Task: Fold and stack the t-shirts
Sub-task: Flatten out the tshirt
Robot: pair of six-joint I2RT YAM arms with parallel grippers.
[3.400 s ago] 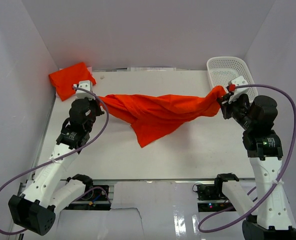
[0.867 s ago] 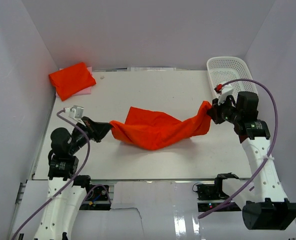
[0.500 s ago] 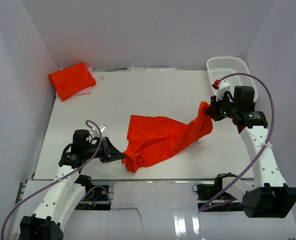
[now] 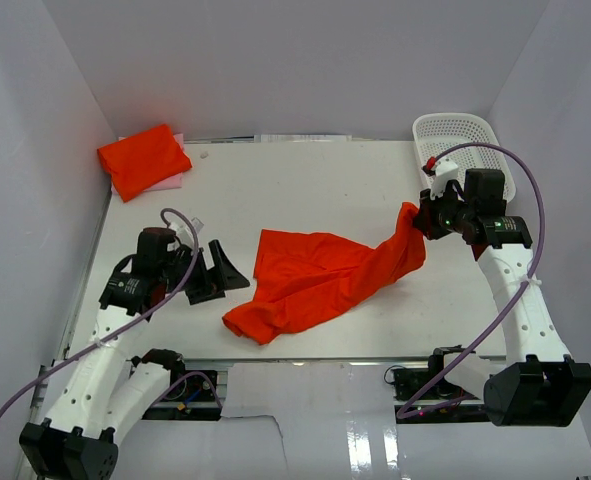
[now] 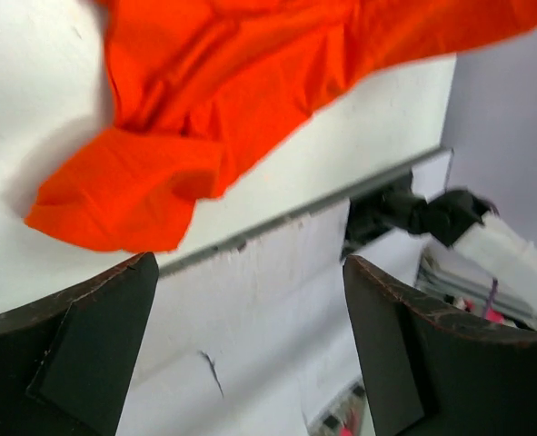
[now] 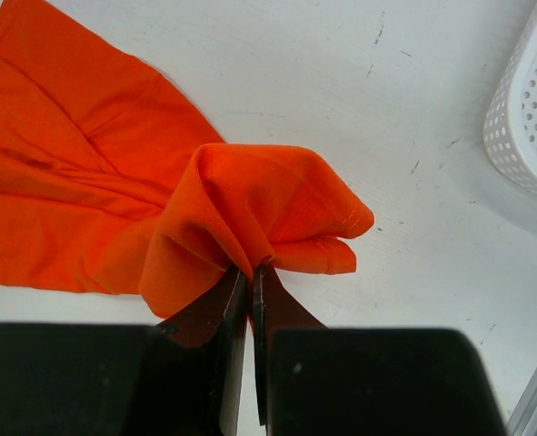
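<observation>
We see the left pincer (image 4: 220, 275) spread wide and holding nothing, just beside the crumpled t-shirt (image 4: 310, 275) lying mid-table (image 4: 305, 190). The right pincer (image 4: 422, 218) is clenched on that shirt's raised end. A folded t-shirt (image 4: 143, 160) rests at the far left corner.

Open table (image 4: 305, 190) lies between crumpled t-shirt (image 4: 315, 280) and folded t-shirt (image 4: 143, 160); basket (image 4: 462, 140) blocks the far-right corner.

**A:** Top view's bright and even, soft overhead light. The only glare is on the glossy white front panel (image 4: 375, 440).

**B:** Left wrist view's pretty smeary though. The crumpled orange-red fabric t-shirt (image 5: 204, 109) throws a soft grey shadow.
</observation>
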